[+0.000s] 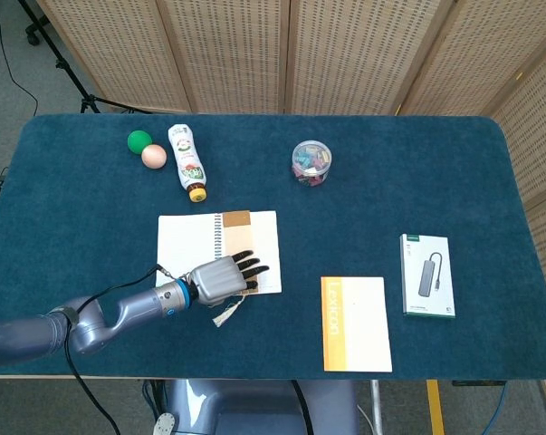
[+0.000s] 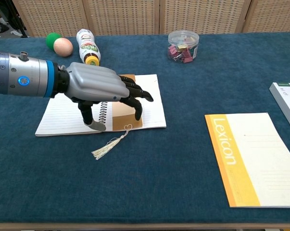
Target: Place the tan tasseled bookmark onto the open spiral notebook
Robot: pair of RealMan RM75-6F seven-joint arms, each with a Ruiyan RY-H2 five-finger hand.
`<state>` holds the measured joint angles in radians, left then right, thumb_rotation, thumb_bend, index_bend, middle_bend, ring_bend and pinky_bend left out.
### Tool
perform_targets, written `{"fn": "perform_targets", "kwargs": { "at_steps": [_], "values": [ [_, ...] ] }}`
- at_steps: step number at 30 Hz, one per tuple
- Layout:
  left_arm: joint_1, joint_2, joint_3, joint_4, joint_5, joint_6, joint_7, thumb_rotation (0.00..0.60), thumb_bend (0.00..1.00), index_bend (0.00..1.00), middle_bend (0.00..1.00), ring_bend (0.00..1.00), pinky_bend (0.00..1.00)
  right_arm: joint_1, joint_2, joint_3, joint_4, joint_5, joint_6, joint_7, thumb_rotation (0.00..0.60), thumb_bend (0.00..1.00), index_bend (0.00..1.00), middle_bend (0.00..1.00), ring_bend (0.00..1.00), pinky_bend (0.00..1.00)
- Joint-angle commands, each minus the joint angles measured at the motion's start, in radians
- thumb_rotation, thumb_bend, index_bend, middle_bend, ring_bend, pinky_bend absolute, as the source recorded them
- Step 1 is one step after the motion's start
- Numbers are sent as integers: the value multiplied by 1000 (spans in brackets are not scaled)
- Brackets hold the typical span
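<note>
Tan flat card bookmark (image 2: pixel 126 110) lying on open white spiral notebook (image 2: pixel 63 113), cream tassel (image 2: pixel 107 147) trailing onto cloth; thin, light, slippery. Left hand (image 2: pixel 104 94) hovering, fingers loosely spread, holding nothing. Best lifting by card edge.

The table (image 1: pixel 408 181) wears a matt, napped teal cloth, faintly fuzzy. The left hand (image 2: pixel 104 91) has a smooth satin-grey metallic-looking shell and matt black fingers (image 2: pixel 140 94). The spiral notebook (image 2: pixel 63 115) at centre left shows matt lined white paper with a wire coil. The bookmark (image 2: pixel 127 120) looks like tan card, its tassel (image 2: pixel 106 148) pale soft thread. At upper centre, the tub (image 1: pixel 311 163) is clear glossy plastic. The screens (image 1: pixel 345 45) behind look like woven cane in pale wood frames.
</note>
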<state>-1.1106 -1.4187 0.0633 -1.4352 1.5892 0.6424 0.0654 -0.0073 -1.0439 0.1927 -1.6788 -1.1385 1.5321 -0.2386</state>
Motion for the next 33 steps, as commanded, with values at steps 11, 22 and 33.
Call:
{"fn": "perform_targets", "kwargs": {
  "at_steps": [11, 22, 33],
  "values": [
    [-9, -89, -39, 50, -44, -26, 83, 600, 302, 274, 0, 0, 28, 0, 4, 3, 0, 8, -5, 7, 600, 0, 0, 0, 0, 0],
    [-3, -86, -41, 46, -66, -34, 107, 600, 302, 274, 0, 0, 28, -1, 8, 3, -2, 7, -6, 12, 600, 0, 0, 0, 0, 0],
    [6, -63, -31, 28, -57, -27, 93, 600, 302, 274, 0, 0, 28, 0, 5, 0, -3, 6, -4, 5, 600, 0, 0, 0, 0, 0]
  ]
}}
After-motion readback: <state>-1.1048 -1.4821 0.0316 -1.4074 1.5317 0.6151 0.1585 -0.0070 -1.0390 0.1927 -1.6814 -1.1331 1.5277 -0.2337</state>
